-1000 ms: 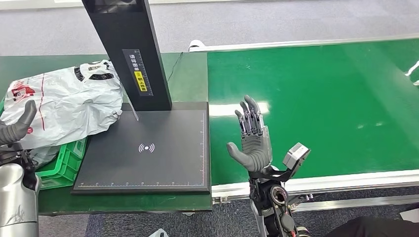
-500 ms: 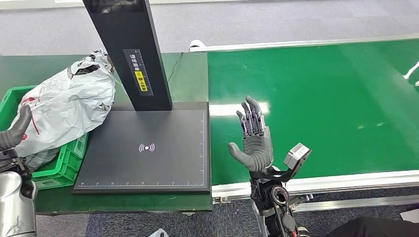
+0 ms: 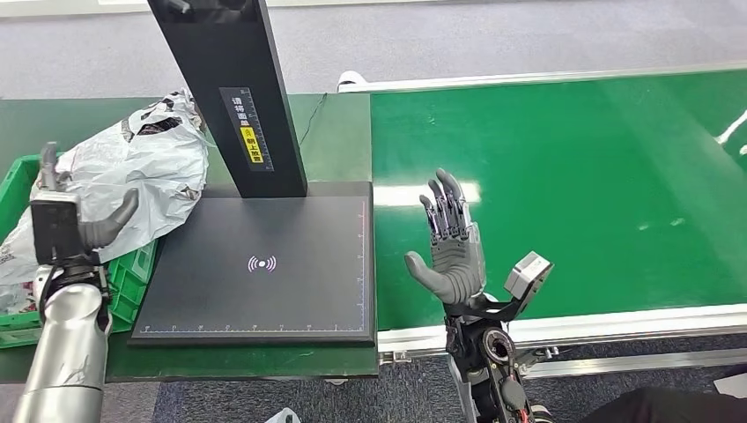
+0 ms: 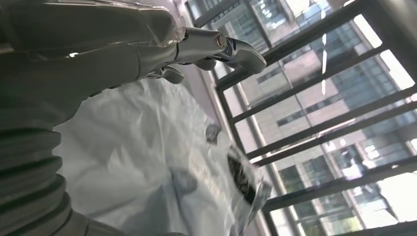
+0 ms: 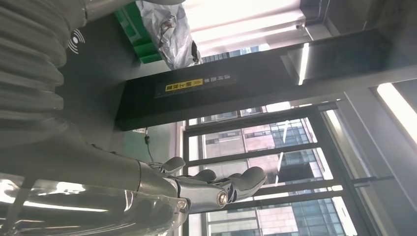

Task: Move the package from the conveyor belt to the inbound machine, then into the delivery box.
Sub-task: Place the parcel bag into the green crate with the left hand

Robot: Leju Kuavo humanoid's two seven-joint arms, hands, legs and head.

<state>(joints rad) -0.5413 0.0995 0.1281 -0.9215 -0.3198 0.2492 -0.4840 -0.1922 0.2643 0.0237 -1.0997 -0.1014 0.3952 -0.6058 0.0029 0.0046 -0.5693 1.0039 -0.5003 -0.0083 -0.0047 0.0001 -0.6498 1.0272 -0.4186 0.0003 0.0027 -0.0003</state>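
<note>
Crumpled white package point(image 3: 132, 185) in green bin point(image 3: 123, 282)

The tall black upright post of the inbound machine point(image 3: 236, 92) carries a vertical black label with white Chinese characters point(image 3: 237, 112), too small to read, beside a white ruler scale, and under them a yellow tag with dark characters point(image 3: 250, 144), also illegible. The flat black scanning plate point(image 3: 264, 300) shows a white contactless-wave symbol point(image 3: 262, 263) at its middle. The crumpled white plastic package point(image 3: 141, 176) bears black printed patches and red marks, none readable.
</note>
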